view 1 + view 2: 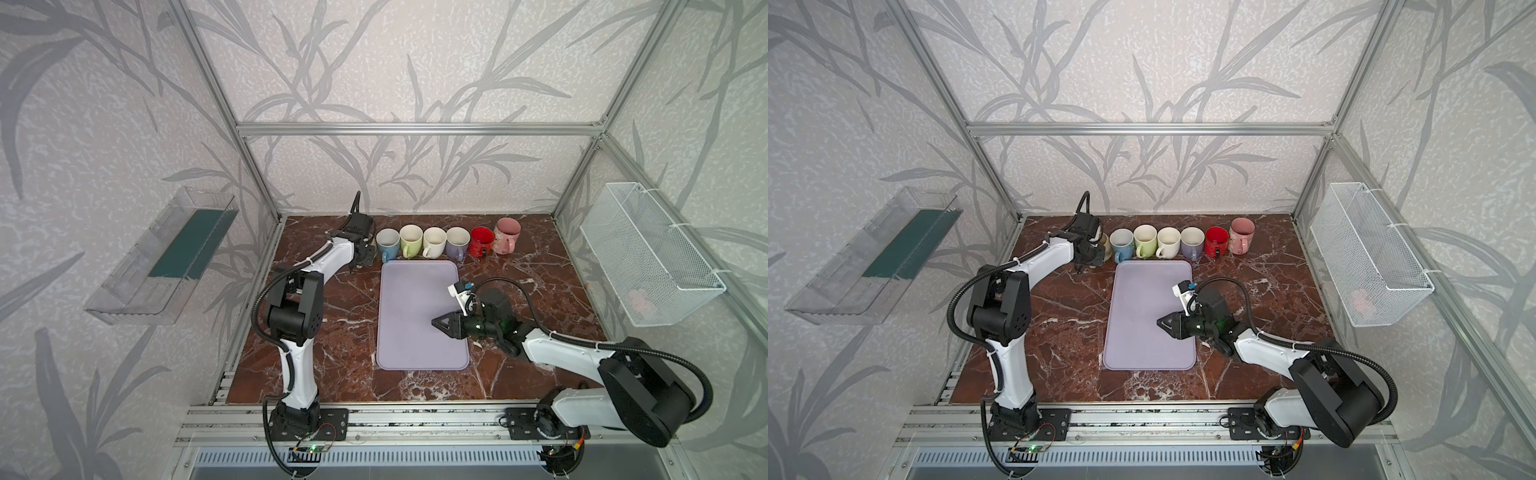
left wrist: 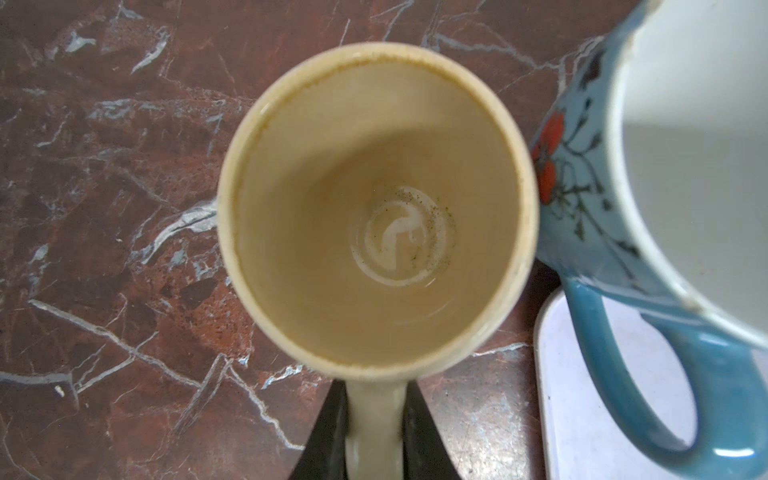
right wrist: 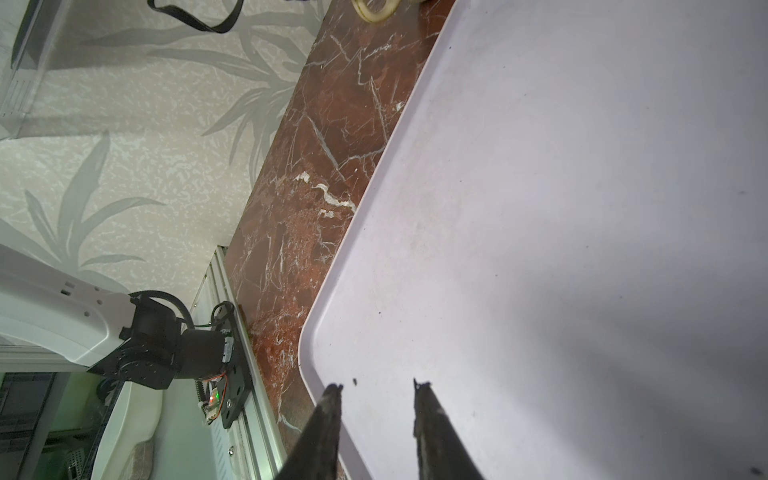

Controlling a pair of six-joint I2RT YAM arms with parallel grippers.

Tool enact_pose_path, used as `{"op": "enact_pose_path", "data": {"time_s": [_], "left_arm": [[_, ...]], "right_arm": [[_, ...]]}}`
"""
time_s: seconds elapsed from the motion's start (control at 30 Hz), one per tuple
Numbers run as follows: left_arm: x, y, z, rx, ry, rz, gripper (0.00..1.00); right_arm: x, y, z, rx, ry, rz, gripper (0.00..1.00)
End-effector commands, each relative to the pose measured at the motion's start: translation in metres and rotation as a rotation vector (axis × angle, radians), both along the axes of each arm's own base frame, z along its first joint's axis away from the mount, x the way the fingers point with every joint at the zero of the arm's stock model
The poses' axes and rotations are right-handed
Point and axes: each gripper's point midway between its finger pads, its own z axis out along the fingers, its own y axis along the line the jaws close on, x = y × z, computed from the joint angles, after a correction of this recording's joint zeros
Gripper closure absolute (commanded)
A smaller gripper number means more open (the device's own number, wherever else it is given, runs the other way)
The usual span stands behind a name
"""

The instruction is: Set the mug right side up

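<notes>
At the back of the table (image 1: 540,266), we logged the cream mug (image 2: 376,216) standing mouth up, base down, just beside the blue mug (image 2: 582,249). Left end effector (image 2: 375,390): clamped on its handle (image 2: 374,428), likely to keep it steady at set-down. Right end effector (image 3: 378,386): jaws slightly apart, empty, held over the lilac tray (image 1: 415,316), we judged to stay clear.

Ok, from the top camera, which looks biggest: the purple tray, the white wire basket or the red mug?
Purple tray and white wire basket: about alike, and the basket hangs nearer the camera, so I won't rank them.
Red mug: smallest by far.
</notes>
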Motion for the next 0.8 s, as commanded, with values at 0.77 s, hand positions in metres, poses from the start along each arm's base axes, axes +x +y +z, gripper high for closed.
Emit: {"op": "enact_pose_path", "data": {"time_s": [0.77], "left_arm": [[-0.065, 0.011, 0.128, -0.126, -0.356, 0.028, 0.47]], "right_arm": [[0.028, -0.065, 0.059, -0.247, -0.281, -0.191, 0.53]]}}
